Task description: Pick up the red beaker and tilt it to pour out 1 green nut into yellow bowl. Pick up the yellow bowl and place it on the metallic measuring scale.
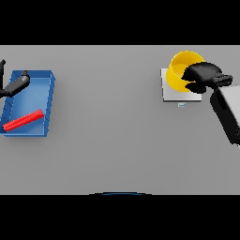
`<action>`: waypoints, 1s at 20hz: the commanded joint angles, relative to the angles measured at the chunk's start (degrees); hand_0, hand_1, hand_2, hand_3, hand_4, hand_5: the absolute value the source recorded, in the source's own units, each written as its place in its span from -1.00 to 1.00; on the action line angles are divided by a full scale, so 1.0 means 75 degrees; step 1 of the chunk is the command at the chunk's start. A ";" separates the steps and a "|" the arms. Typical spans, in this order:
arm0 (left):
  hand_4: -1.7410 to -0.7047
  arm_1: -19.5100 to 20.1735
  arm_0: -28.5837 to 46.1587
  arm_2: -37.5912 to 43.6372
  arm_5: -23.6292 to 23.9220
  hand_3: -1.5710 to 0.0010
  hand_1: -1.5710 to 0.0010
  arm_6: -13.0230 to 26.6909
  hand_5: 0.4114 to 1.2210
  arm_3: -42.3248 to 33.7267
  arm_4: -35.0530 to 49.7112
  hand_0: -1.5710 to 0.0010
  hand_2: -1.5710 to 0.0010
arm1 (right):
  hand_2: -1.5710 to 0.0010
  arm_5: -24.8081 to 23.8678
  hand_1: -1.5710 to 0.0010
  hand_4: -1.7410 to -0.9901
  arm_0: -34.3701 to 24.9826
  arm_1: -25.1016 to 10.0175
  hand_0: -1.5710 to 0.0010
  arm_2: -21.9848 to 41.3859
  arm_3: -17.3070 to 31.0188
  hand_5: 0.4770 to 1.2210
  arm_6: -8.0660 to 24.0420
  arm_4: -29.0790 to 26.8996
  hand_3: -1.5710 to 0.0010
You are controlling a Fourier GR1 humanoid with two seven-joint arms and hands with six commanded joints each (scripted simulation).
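Observation:
The yellow bowl (180,69) is at the far right, over the metallic measuring scale (176,92), tilted with its opening toward the right. My right hand (202,76) has its fingers curled round the bowl's right rim. The red beaker (23,120) lies on its side in the blue tray (46,100) at the far left. My left hand (14,86) is over the tray's back left corner, above the beaker and apart from it, fingers straight. No green nut is visible.
The blue tray takes up the left edge of the grey table. The scale has a small display tab (182,104) at its front edge.

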 commanded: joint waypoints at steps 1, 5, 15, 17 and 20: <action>0.82 0.0043 -0.0008 0.0043 -0.0019 1.00 1.00 0.0011 -0.22 -0.0009 0.0044 1.00 1.00 | -0.99 -0.0098 -0.91 -0.96 -0.0069 0.0067 -1.00 0.0013 0.0216 1.00 -0.0013 0.0061 -0.91; 0.80 -0.0099 -0.0089 -0.0001 -0.0022 1.00 1.00 0.0077 -0.20 0.0128 0.0009 1.00 1.00 | -1.00 -0.0313 -0.81 -0.95 -0.0170 0.0203 -0.97 -0.0021 0.0732 1.00 -0.0270 0.0080 -0.89; 0.81 -0.0267 -0.0260 -0.0077 -0.0141 1.00 1.00 0.0091 -0.19 0.0384 -0.0080 1.00 1.00 | 0.34 0.0068 0.55 -0.12 -0.0464 0.0328 0.49 -0.0118 0.1270 -0.07 -0.0212 -0.0094 0.23; 0.80 -0.0328 -0.0221 -0.0069 -0.0105 1.00 1.00 0.0050 -0.19 0.0453 -0.0067 1.00 1.00 | 0.50 0.0127 0.71 -0.05 -0.0419 0.0233 0.67 -0.0066 0.1239 -0.18 -0.0493 -0.0090 0.31; 0.80 -0.0261 -0.0285 -0.0006 -0.0166 1.00 1.00 0.0017 -0.20 0.0483 -0.0037 1.00 1.00 | 0.69 0.0143 0.85 0.05 -0.0560 0.0282 0.83 0.0045 0.1512 -0.28 -0.0638 0.0047 0.44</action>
